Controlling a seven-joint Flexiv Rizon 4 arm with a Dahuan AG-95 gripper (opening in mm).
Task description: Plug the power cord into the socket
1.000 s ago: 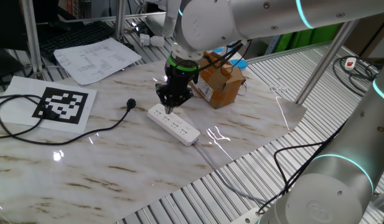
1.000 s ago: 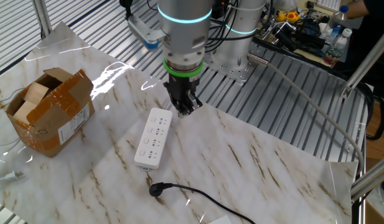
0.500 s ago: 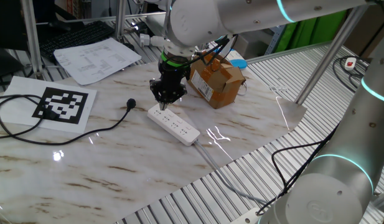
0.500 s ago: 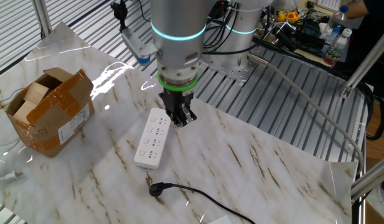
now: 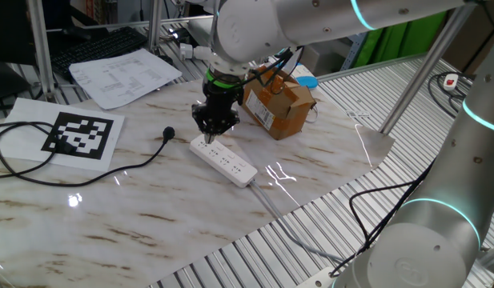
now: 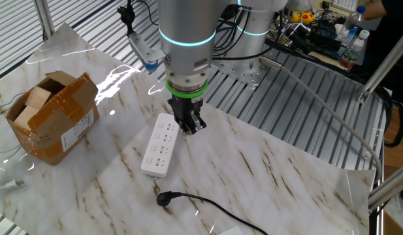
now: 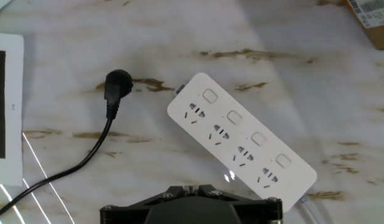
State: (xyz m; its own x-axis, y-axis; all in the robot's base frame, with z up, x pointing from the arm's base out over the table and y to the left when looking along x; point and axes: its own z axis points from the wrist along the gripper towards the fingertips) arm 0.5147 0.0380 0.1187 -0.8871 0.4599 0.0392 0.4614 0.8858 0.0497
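Far off to the pincer's left in one fixed view, a sheet with a black-and-white marker (image 5: 81, 134) lies flat on the marble surface (image 5: 150, 208), and a stack of printed papers (image 5: 122, 74) sits behind it. The cord (image 5: 86, 172) snakes across the surface from that side, and its round plug (image 5: 169, 134) lies loose just left of the pincer, short of the strip and not touching it. From the hand view the plug (image 7: 117, 84) sits up and to the left of the strip's near end, with a gap of bare marble between.

Now the middle: the pincer (image 5: 215, 126) points straight down, fingers pressed together, holding nothing. It hangs well above the table, beside the socket side of the white strip (image 5: 223, 160); the tips do not touch it. In the other fixed view the pincer (image 6: 189, 124) sits at the strip's upper right corner, the strip (image 6: 159, 145) stretching away below it. The strip lies flat and at a slant, four outlet groups in a row, all unplugged (image 7: 241, 138).

Right of the pincer, close behind the arm, stands a brown cardboard box (image 5: 283, 102), flaps open. The strip's pale lead (image 5: 287, 220) trails off the surface's right edge.
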